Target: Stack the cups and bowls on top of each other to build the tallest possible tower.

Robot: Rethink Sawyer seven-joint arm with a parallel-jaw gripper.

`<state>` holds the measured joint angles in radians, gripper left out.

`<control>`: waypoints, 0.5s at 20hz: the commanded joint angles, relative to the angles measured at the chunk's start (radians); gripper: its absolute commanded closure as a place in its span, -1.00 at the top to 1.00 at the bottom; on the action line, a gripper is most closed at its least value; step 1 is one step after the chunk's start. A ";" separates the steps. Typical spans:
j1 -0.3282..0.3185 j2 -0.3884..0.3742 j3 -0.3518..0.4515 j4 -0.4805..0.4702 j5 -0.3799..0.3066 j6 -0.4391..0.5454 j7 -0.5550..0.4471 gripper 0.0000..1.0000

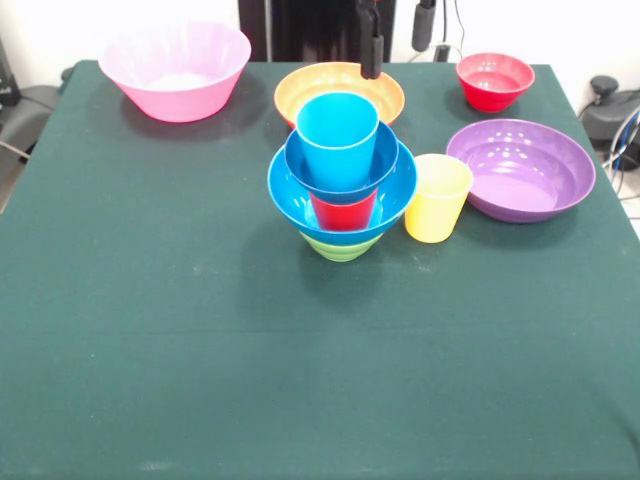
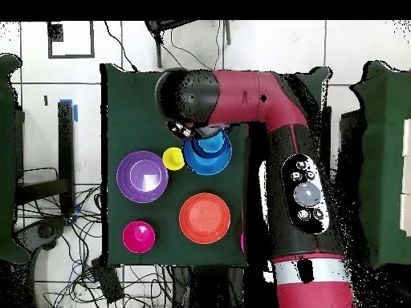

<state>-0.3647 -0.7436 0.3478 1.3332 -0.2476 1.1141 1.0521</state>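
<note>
The tower (image 1: 341, 180) stands mid-table: a green bowl (image 1: 342, 246) at the bottom, a large blue bowl (image 1: 398, 192) on it, a red cup (image 1: 343, 210) inside that, then a small blue bowl (image 1: 388, 165) with a sky-blue cup (image 1: 338, 135) on top. A yellow cup (image 1: 437, 197) stands upright just right of the tower. My gripper (image 1: 372, 48) hangs above and slightly in front of the tower, apart from it. In the overhead view the arm (image 2: 241, 96) covers part of the tower (image 2: 209, 152) next to the yellow cup (image 2: 172, 158).
A pink bowl (image 1: 176, 70) sits at the far left, an orange bowl (image 1: 340, 85) right behind the tower, a small red bowl (image 1: 494, 80) at the far right and a wide purple bowl (image 1: 520, 168) beside the yellow cup. Cables lie off the table's right edge.
</note>
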 commanded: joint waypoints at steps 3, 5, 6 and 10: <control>0.021 -0.004 0.015 0.172 0.003 -0.083 0.099 1.00; 0.021 -0.007 0.005 0.188 -0.005 -0.091 0.101 1.00; 0.020 -0.005 0.004 0.205 -0.009 -0.110 0.102 1.00; 0.017 -0.003 0.004 0.266 -0.008 -0.161 0.113 1.00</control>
<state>-0.3647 -0.7664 0.3475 1.4565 -0.2414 1.0309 1.0521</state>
